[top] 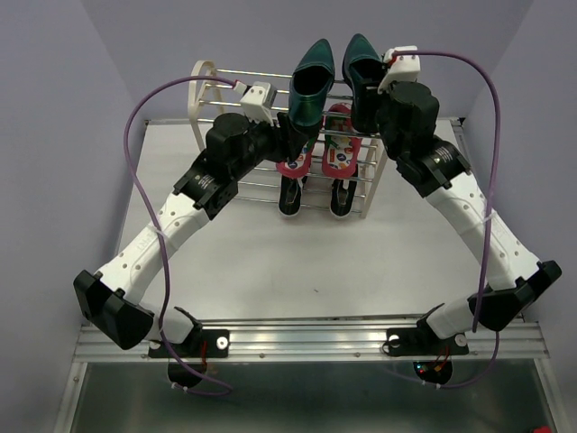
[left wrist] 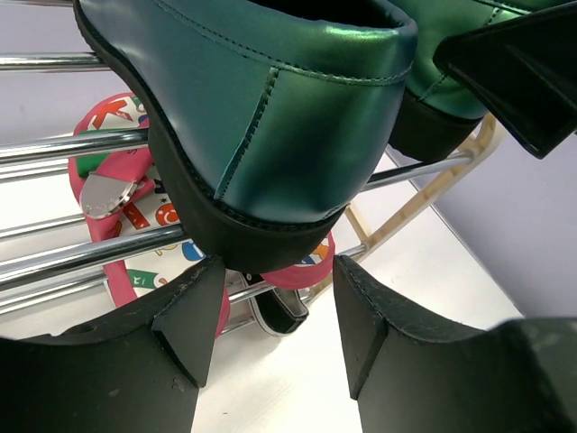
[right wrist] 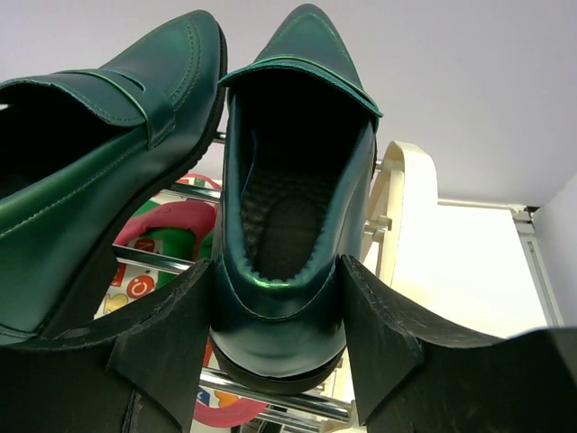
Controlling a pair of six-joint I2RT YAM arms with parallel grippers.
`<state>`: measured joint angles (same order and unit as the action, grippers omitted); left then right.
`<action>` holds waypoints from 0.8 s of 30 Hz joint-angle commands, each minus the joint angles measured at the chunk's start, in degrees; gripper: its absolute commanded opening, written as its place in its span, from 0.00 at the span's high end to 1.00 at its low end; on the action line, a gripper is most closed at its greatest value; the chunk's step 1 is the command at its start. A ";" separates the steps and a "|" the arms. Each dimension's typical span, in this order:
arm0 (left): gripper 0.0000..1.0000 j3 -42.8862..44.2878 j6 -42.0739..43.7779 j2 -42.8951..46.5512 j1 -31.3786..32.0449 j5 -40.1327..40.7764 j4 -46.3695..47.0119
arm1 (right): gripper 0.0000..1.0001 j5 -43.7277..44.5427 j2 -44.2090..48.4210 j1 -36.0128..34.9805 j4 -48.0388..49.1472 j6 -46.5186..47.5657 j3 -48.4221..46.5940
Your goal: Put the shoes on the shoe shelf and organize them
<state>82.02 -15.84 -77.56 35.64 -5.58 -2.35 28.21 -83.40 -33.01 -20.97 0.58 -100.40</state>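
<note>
My right gripper (right wrist: 275,298) clamps the right loafer (right wrist: 288,180) heel on the shoe shelf (top: 206,86) top tier. Left gripper (left wrist: 275,280) is apart beneath left loafer (left wrist: 270,108) heel. Sneakers (top: 290,197) mostly hidden.

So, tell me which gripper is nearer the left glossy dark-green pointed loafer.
Left. The left gripper has its fingers apart beneath that loafer's heel; the right gripper has the other loafer's heel between its own, alongside.

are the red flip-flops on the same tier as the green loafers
No, the red flip-flops lie on lower rods of the shoe shelf, beneath the green loafers.
</note>
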 commanded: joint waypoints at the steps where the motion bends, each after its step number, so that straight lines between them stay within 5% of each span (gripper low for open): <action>1: 0.38 3.06 0.98 0.39 0.31 1.54 5.60 | 0.78 -4.20 4.73 -0.21 4.54 -4.00 -1.47; 12: 0.38 2.36 0.37 0.48 0.40 1.45 5.60 | 0.78 -6.50 6.40 -0.21 1.55 -9.28 -0.94; 24: 0.35 1.13 -0.34 1.36 0.40 1.02 5.51 | 0.50 -8.51 7.11 -0.21 3.66 -12.18 6.79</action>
<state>82.02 -16.03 -77.73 35.68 -4.27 -0.60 23.00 -77.49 -33.08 -22.87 -9.08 -95.96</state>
